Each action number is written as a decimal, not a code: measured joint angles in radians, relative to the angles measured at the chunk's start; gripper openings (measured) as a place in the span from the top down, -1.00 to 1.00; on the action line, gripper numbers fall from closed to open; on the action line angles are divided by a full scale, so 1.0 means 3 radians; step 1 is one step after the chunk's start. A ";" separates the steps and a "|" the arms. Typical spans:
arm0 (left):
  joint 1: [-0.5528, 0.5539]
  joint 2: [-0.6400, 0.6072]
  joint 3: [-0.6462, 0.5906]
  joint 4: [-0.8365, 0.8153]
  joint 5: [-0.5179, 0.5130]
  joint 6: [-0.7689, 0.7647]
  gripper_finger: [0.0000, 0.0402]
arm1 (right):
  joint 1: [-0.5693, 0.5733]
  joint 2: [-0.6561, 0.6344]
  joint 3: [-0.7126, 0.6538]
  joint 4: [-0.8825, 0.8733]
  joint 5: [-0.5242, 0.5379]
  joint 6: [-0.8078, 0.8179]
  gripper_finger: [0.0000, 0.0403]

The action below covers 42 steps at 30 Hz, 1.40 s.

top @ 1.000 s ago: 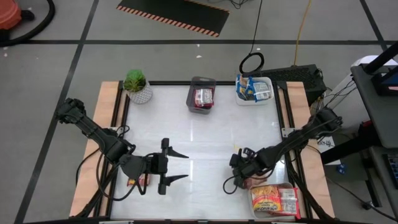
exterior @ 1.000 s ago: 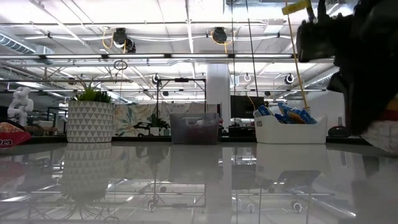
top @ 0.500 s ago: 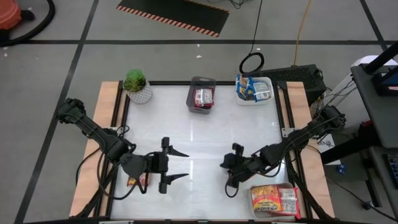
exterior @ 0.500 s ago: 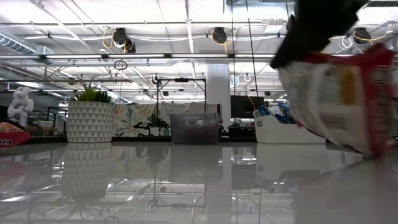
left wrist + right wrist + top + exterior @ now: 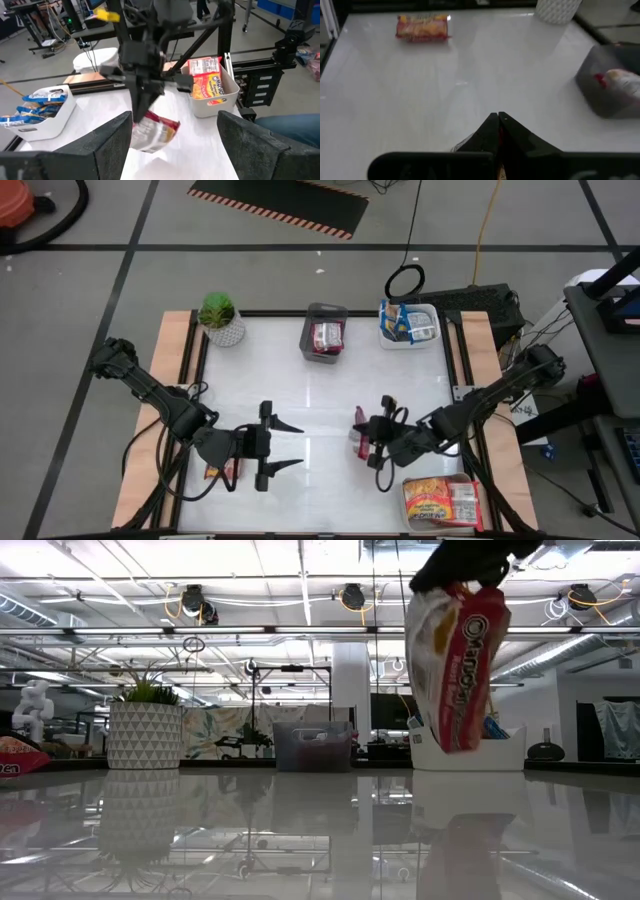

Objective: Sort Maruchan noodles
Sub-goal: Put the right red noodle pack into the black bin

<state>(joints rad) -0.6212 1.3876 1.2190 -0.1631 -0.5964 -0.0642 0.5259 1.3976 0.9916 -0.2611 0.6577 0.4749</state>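
My right gripper (image 5: 364, 442) hangs over the middle of the table, shut on a red-and-yellow Maruchan packet (image 5: 455, 665), which also shows in the left wrist view (image 5: 151, 132). My left gripper (image 5: 298, 446) waits open near the table's left near part, pointing toward it. One orange packet (image 5: 422, 27) lies flat on the table by the left arm (image 5: 222, 471). Red packets lie in a grey tray (image 5: 325, 330), blue ones in a white tray (image 5: 408, 322), and orange-and-red ones in a white tray (image 5: 440, 502). My right gripper pinches the red packet between its two fingers by its top edge (image 5: 462, 588), coming from the right and pointing left and slanting down. The packet is lifted clear of the table and hangs below the fingers, nearly upright and slightly tilted (image 5: 160, 122).
A potted green plant (image 5: 220, 318) stands at the far left corner. The grey and white trays sit along the far edge, the other white tray at the near right corner. Wooden rails (image 5: 175, 360) border the table on both sides. Bare white tabletop (image 5: 320, 395) lies between the arms and the far trays.
My right gripper has moved from beside the near right tray toward the table's left and up, carrying the red packet with it. The packet has come up off the tray side, swung, and now hangs clear over the table's middle.
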 joint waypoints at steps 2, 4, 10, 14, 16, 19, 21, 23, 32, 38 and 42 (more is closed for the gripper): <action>0.0000 0.0000 0.0000 -0.0004 0.0000 -0.0008 -0.47 | 0.0003 -0.0091 0.0000 -0.0011 0.0075 -0.0057 1.00; 0.0000 0.0000 0.0000 -0.0005 0.0001 -0.0009 -0.47 | 0.0003 -0.0183 0.0000 0.0007 0.0122 -0.0120 1.00; -0.0001 0.0111 0.0001 0.0065 -0.0239 -0.0028 -0.47 | 0.0121 -0.0428 0.0000 0.0008 0.0459 -0.0309 1.00; 0.0021 0.0319 0.0001 0.0293 -0.0381 0.0273 -0.47 | 0.0232 -0.0561 0.0000 0.0006 0.0703 -0.0424 1.00; 0.0040 0.0448 0.0001 0.0500 -0.0429 0.0504 -0.47 | 0.0275 -0.0626 0.0000 0.0008 0.0808 -0.0484 1.00; 0.0073 0.0655 0.0001 0.0908 -0.0564 0.0878 -0.47 | 0.0326 -0.0713 0.0000 0.0010 0.0947 -0.0559 1.00; 0.0088 0.0791 0.0001 0.1199 -0.0764 0.1154 -0.47 | 0.0350 -0.0763 0.0000 0.0008 0.1014 -0.0613 1.00; 0.0088 0.0948 0.0001 0.1486 -0.0992 0.1414 -0.47 | 0.0370 -0.0814 0.0000 0.0009 0.1090 -0.0669 1.00; 0.0084 0.1649 0.0001 0.2804 -0.1484 0.2574 -0.47 | 0.0392 -0.0925 -0.0001 0.0336 0.1335 -0.1096 1.00; 0.0093 0.1883 0.0055 0.3600 -0.1536 0.2608 -0.47 | 0.0393 -0.0726 -0.0075 0.1529 0.1266 -0.2000 1.00; 0.0084 0.1912 0.0169 0.3416 -0.1721 0.2477 -0.47 | 0.0381 -0.0586 -0.0197 0.2421 0.1018 -0.2594 1.00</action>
<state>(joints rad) -0.5961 1.9614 1.2696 0.8617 -1.1126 0.6789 0.6401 1.2217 0.9325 0.4651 0.9630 -0.3035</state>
